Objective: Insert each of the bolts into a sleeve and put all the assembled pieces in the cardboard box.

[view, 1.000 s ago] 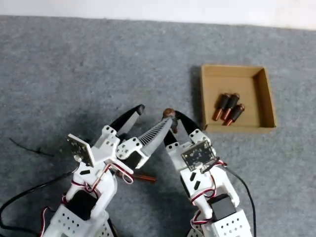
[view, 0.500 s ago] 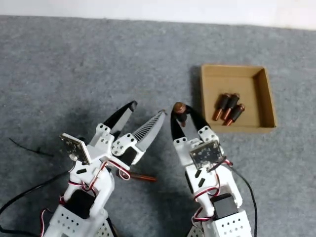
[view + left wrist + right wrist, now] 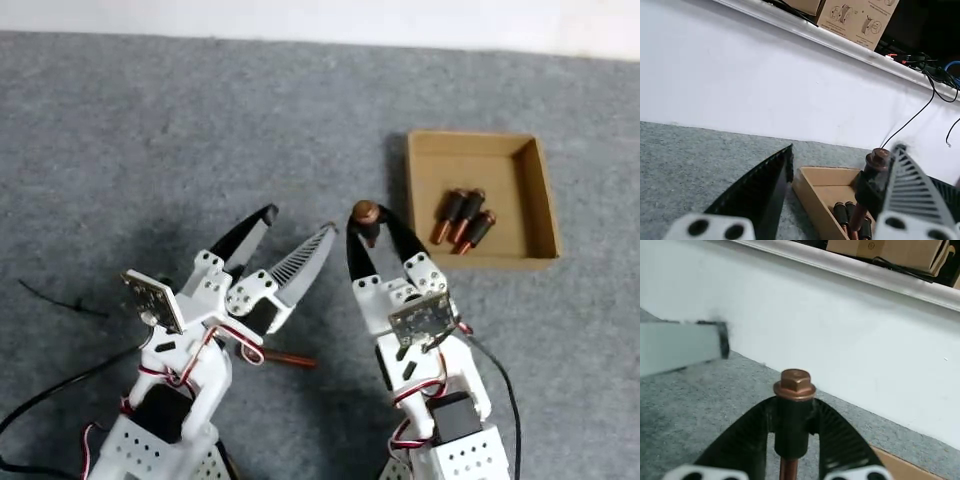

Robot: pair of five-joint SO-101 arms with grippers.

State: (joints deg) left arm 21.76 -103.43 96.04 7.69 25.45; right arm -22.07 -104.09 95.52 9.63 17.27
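My right gripper (image 3: 370, 238) is shut on an assembled piece (image 3: 792, 415), a copper bolt with a hex head seated in a black sleeve, held upright above the carpet just left of the cardboard box (image 3: 532, 200). That same piece (image 3: 871, 181) also appears beyond my left gripper's fingers. My left gripper (image 3: 297, 227) stands open with nothing between its fingers, to the left of the right one. Three assembled pieces (image 3: 463, 219) lie inside the box. A loose copper bolt (image 3: 288, 358) lies on the carpet under the left arm.
Grey carpet (image 3: 150, 150) covers the table, with a white wall behind. A black cable tie (image 3: 55, 300) lies at the left. Wires trail from both arm bases near the front edge.
The left gripper shifted very slightly to the left, open. The right gripper, holding the assembled piece, shifted right toward the box.
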